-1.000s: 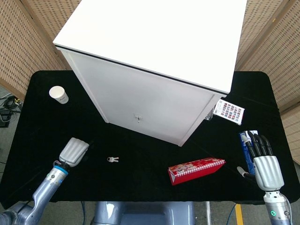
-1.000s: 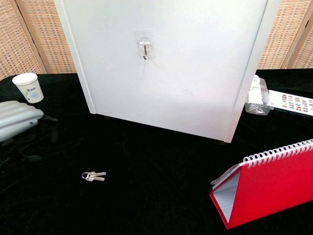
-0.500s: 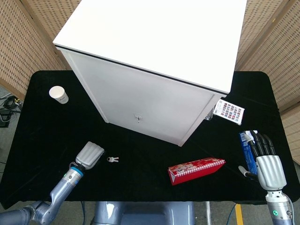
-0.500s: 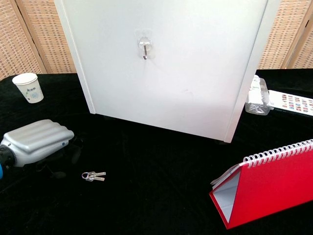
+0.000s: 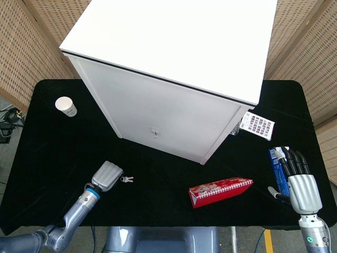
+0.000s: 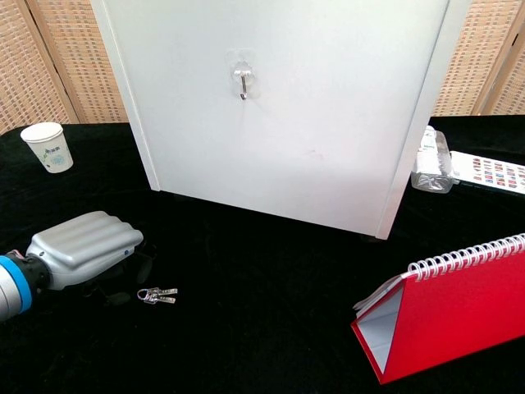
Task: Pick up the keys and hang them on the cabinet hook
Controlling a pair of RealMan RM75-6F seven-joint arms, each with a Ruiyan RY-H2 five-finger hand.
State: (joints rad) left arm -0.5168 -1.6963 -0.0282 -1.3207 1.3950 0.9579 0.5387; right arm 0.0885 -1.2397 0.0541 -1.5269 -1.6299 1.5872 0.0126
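Note:
A small bunch of keys point(image 6: 157, 295) lies flat on the black table; the head view shows the keys point(image 5: 127, 179) in front of the cabinet. My left hand point(image 6: 86, 247) is on the table just left of them, back up, fingers curled under and hidden; in the head view the left hand point(image 5: 107, 175) sits beside the keys, not touching them. The metal hook point(image 6: 241, 84) is stuck on the white cabinet point(image 6: 287, 123) front; the head view shows the hook point(image 5: 154, 132) low on the door. My right hand point(image 5: 299, 179) hovers at the table's right edge, fingers straight, holding nothing.
A red spiral notebook point(image 5: 220, 191) stands tented right of centre. A paper cup point(image 5: 66, 106) sits at the far left. A colour card point(image 5: 257, 126) and a plastic bottle point(image 6: 428, 166) lie right of the cabinet. A blue packet point(image 5: 276, 161) lies by my right hand.
My left hand has slid right across the table, from well left of the keys to just beside them. The right hand has hardly moved. The keys have not moved.

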